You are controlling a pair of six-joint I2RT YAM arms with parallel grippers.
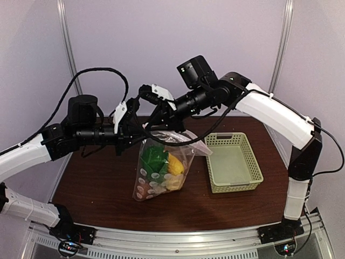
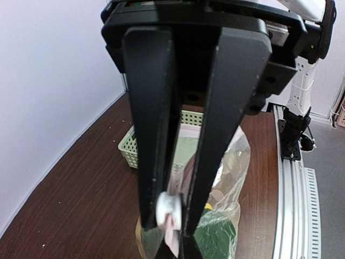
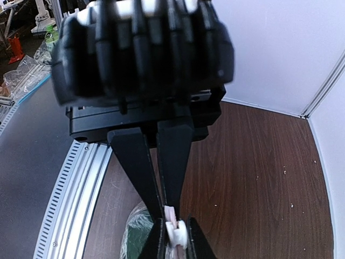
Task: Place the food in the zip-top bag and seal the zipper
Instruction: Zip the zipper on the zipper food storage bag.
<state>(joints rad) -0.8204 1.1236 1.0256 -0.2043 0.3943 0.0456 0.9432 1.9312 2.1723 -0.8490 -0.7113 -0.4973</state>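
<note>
The clear zip-top bag (image 1: pixel 161 172) hangs upright over the table, with leafy green bok choy (image 1: pixel 153 157) and a yellow lemon (image 1: pixel 175 166) inside; the rest of the food is hard to tell apart. My left gripper (image 1: pixel 141 129) is shut on the pinkish zipper strip at the bag's mouth. My right gripper (image 1: pixel 152 120) is closing on the white slider right beside the left gripper. In the left wrist view the right gripper pinches the slider above the bag (image 2: pixel 232 178). In the right wrist view the right gripper (image 3: pixel 166 210) meets the left fingers.
The pale green lattice basket (image 1: pixel 253 175) stands on the brown table to the right of the bag, with nothing in it. It also shows in the left wrist view (image 2: pixel 129 148). White walls close the back and sides. An aluminium rail (image 1: pixel 178 240) runs along the near edge.
</note>
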